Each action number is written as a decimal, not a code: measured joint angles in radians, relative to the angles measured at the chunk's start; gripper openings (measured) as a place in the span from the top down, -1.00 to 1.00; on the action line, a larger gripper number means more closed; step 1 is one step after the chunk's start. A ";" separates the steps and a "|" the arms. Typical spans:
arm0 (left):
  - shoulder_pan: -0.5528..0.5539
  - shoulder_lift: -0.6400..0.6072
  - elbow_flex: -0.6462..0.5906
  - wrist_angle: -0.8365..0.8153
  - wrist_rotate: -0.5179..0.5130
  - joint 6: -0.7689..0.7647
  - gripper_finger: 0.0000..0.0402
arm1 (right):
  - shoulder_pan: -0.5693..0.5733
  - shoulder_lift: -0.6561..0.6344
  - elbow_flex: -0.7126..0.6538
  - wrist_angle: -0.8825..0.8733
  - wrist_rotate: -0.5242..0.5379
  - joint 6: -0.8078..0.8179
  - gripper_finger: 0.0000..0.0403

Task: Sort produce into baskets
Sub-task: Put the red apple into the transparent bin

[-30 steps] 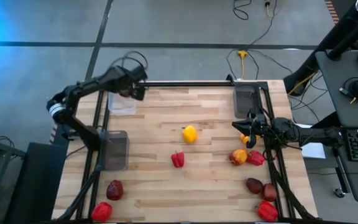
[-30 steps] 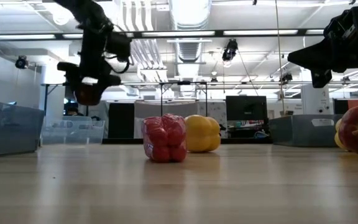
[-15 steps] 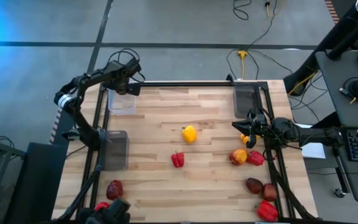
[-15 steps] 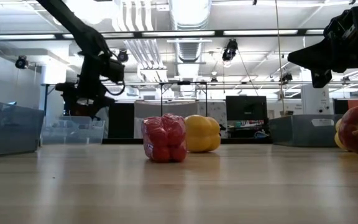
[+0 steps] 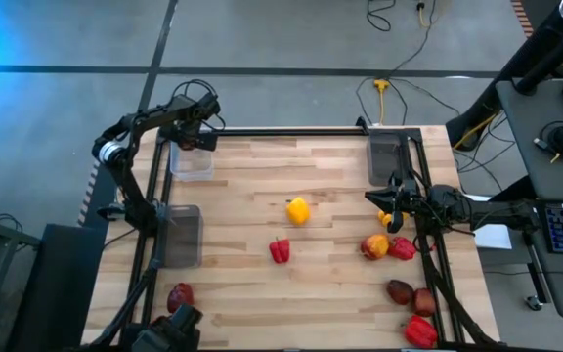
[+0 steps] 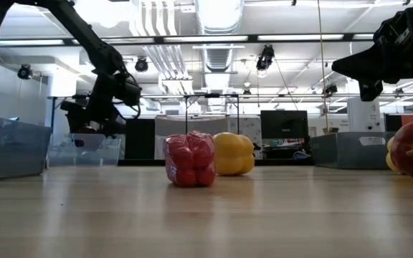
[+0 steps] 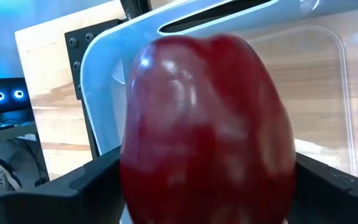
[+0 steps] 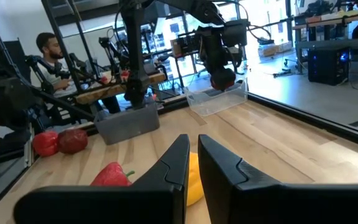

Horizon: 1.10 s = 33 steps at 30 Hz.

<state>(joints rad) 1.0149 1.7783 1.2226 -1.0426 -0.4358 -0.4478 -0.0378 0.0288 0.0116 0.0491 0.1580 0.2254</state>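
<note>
At the counter's near edge a maroon piece (image 5: 180, 297) lies toward the left corner, and three more red and maroon pieces (image 5: 413, 308) cluster by the near right corner. Further in, a red pepper (image 5: 279, 250) and a yellow pepper (image 5: 298, 209) sit loose mid-counter, with an orange-red piece (image 5: 375, 246) nearer the right edge. My right tool (image 5: 391, 209) waits there above a small yellow piece (image 8: 192, 180), its fingers drawn almost together with nothing between them. A grey basket (image 5: 182, 235) stands at the left edge and another (image 5: 387, 158) at the far right corner. At the far left corner my left tool (image 5: 201, 140) is clenched on a dark red pepper (image 7: 207, 124), held directly over the clear basket (image 5: 192, 168). Over the last second this arm has dropped lower, so the pepper now hangs just above the basket floor, not yet resting on it. I judge the carry finished and letting go to be next; nearly all the other produce still lies unsorted.
</note>
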 joint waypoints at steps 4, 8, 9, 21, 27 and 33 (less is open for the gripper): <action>0.000 0.002 0.008 -0.007 0.005 0.000 -0.72 | 0.000 0.000 0.000 0.000 0.000 0.000 0.87; -0.001 -0.011 0.017 -0.033 0.008 0.000 -0.78 | 0.000 0.000 0.000 0.000 0.000 0.000 0.87; -0.002 -0.018 0.025 -0.041 0.008 0.002 -0.79 | 0.000 0.000 0.000 0.000 0.000 0.000 0.87; -0.218 -0.241 0.064 0.000 0.206 0.043 -0.72 | 0.000 0.000 0.000 0.000 0.000 0.000 0.87; -0.527 -0.342 0.054 0.144 0.214 0.052 -0.72 | 0.000 0.000 0.000 0.000 0.000 0.000 0.87; -0.819 -0.347 0.052 0.223 0.210 0.049 -0.72 | 0.000 0.000 0.000 0.000 0.000 0.000 0.87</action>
<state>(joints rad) 0.1957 1.4308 1.2751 -0.8195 -0.2255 -0.3987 -0.0380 0.0288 0.0118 0.0490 0.1581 0.2256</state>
